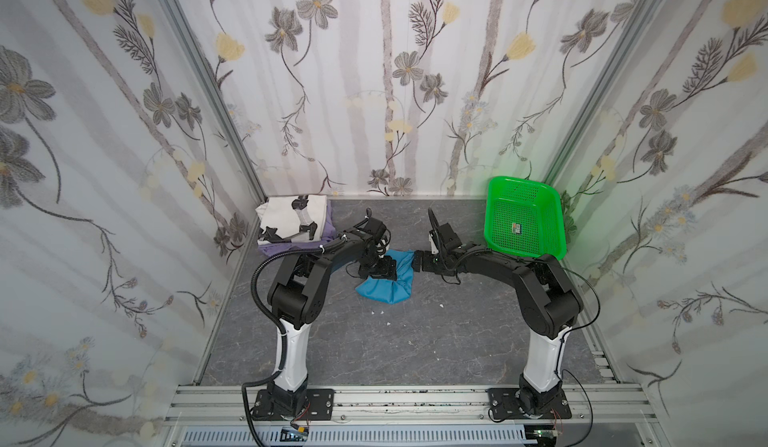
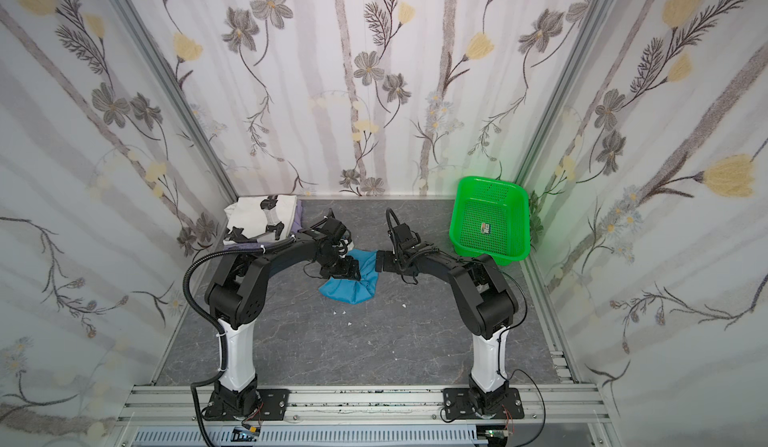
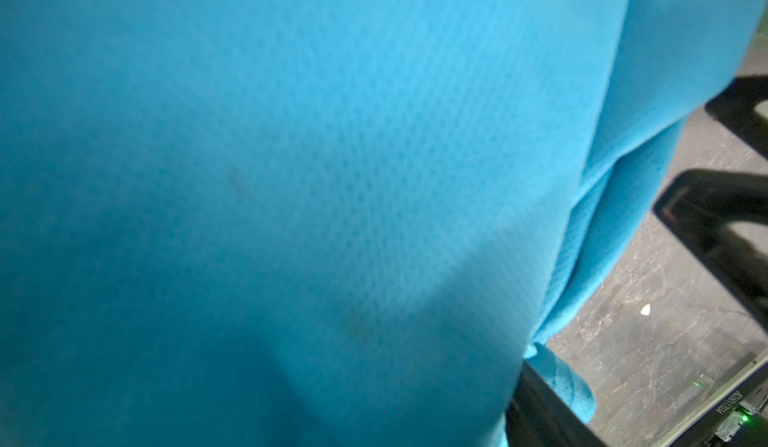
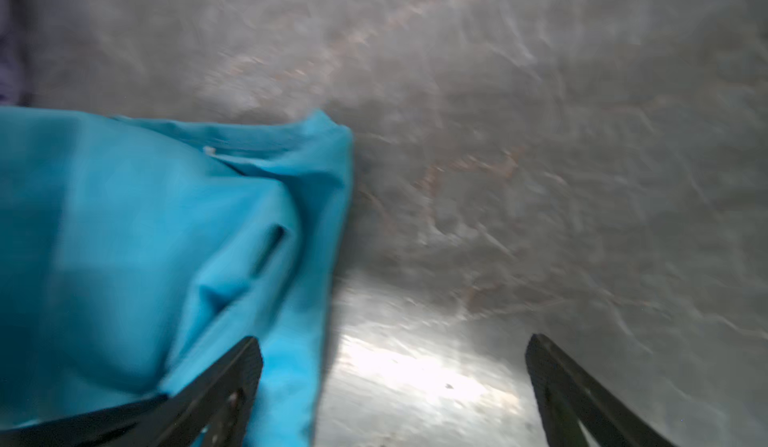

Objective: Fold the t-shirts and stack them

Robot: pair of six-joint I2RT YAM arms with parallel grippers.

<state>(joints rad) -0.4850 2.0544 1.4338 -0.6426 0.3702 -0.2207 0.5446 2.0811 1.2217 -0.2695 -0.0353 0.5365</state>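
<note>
The teal-blue t-shirt [image 1: 388, 285] lies crumpled mid-table between both grippers. My left gripper [image 1: 383, 273] presses down onto its left part. Blue cloth [image 3: 291, 174] fills the left wrist view and hides the jaws, except for one dark finger [image 3: 540, 416] at the cloth's edge. My right gripper [image 4: 395, 366] is open wide at the shirt's right edge [image 4: 316, 224]; one finger [image 4: 224, 386] rests over the cloth, the other over bare table. The white t-shirt with black-grey figure prints [image 1: 291, 218] lies folded on the lavender t-shirt [image 1: 282, 250] at the back left.
A green perforated basket [image 1: 536, 203] leans tilted at the back right, a small label inside it. Small white scraps [image 1: 379, 312] dot the grey marbled table [image 1: 415, 349] in front of the blue shirt. Floral walls enclose three sides.
</note>
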